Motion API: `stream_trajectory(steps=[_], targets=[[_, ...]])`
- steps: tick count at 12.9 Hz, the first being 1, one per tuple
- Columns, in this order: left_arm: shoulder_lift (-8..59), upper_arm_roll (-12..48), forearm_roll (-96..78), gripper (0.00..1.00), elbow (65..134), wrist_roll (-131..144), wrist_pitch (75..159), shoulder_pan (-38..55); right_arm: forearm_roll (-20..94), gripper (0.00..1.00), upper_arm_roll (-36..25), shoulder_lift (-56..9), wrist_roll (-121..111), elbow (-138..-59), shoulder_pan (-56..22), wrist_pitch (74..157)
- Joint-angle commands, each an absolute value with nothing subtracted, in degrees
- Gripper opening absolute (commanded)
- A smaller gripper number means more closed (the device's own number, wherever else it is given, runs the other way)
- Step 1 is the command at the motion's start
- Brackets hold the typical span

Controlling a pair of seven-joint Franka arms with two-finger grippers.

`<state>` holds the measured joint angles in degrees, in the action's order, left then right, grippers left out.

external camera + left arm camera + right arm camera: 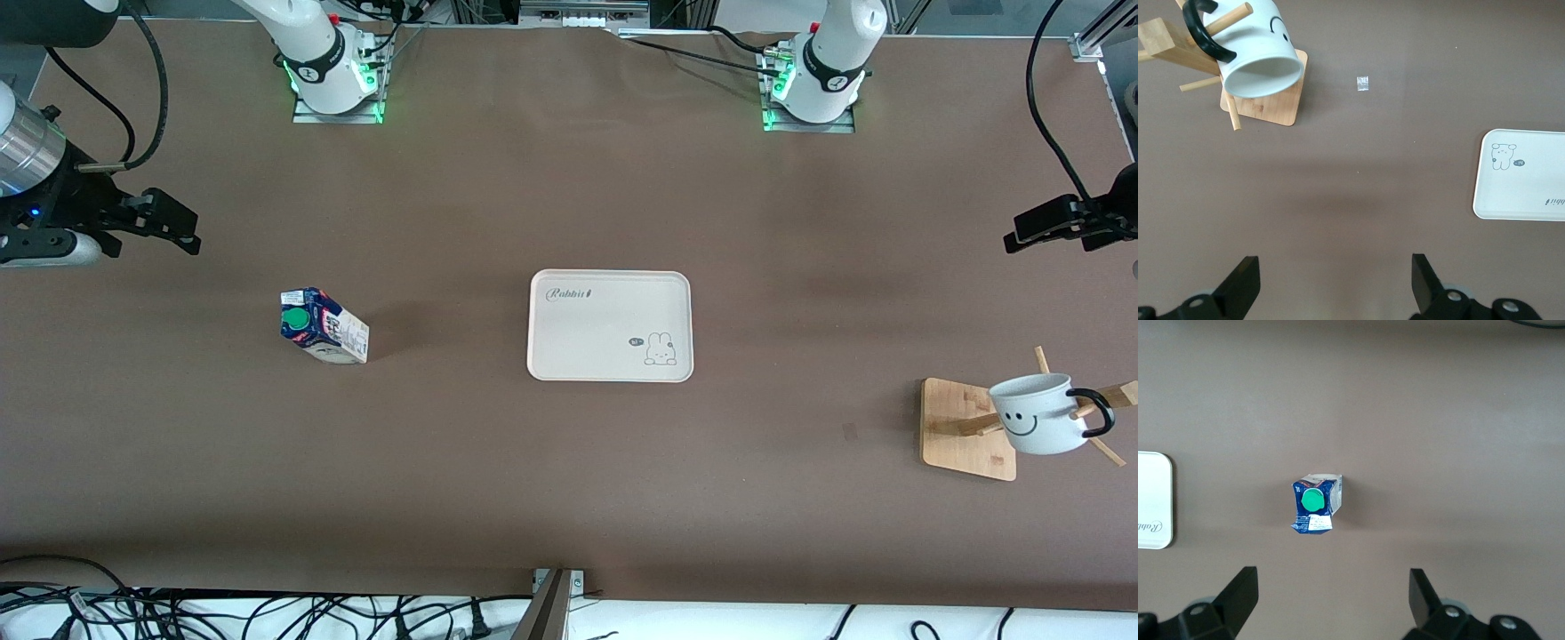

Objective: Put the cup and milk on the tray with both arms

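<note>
1. The cup [1038, 414], white with a black smiley and black loop handle, hangs tilted on a wooden rack [967, 428] at the left arm's end of the counter [569, 498]; the left wrist view shows its open mouth.
2. The milk [324, 325], dark blue with a green cap, stands upright toward the right arm's end.
3. The cream tray [610, 325] lies between them, its long axis along the counter.
4. The left claw [1049, 224] and the right claw [164, 222] hang wide open, holding nothing.

A small milk carton [1313, 507] with a dark blue top and a round green cap stands on the plain brown table [1438, 420]. At one edge of the view peeks a rounded corner of the cream tray [1153, 500], well apart from the carton. The right gripper [1331, 603] hangs above the table, its two black fingers [1238, 593] spread wide with nothing between them.
</note>
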<state>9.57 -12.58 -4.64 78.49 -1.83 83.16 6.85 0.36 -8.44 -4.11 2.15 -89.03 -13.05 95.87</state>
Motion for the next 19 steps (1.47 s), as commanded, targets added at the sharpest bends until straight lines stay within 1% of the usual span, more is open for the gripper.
stream_trajectory(steps=[1, 9, 10, 12, 14, 16, 18, 19], targets=[[9.14, -12.31, -3.87, 1.0, 78.93, -1.85, 83.76, 7.38, -0.26, 1.0, -8.53, -4.48, 2.46, -88.59, -13.01, 95.89], [9.05, -12.39, -3.87, 1.0, 78.93, -5.8, 83.67, 7.38, 0.61, 1.0, -8.44, -5.36, 1.58, -88.07, -13.36, 97.29], [8.97, -12.31, -4.22, 1.0, 78.93, -5.45, 83.41, 7.38, 0.53, 1.0, -8.26, -6.67, 1.58, -88.07, -13.79, 97.64], [9.05, -12.39, -3.96, 1.0, 78.93, -5.36, 83.15, 7.38, 0.79, 1.0, -8.35, -13.42, 1.5, -88.33, -14.59, 97.91], [9.14, -12.39, -3.87, 1.0, 78.93, -5.62, 83.23, 7.38, 0.88, 1.0, -8.26, -16.33, 2.1, -88.59, -16.07, 99.48], [9.14, -12.31, -3.78, 1.0, 78.93, -5.71, 83.32, 7.38, 0.79, 1.0, -8.26, -17.75, 4.03, -91.04, -18.1, 102.99], [9.05, -12.13, -3.87, 1.0, 78.93, -5.8, 83.41, 7.47, 0.79, 1.0, -8.26, -18.81, 5.27, -94.64, -18.11, 107.03], [9.05, -11.0, -3.87, 1.0, 78.84, -5.8, 83.5, 7.47, 0.79, 1.0, -8.26, -18.9, 5.19, -96.49, -18.02, 109.05]])
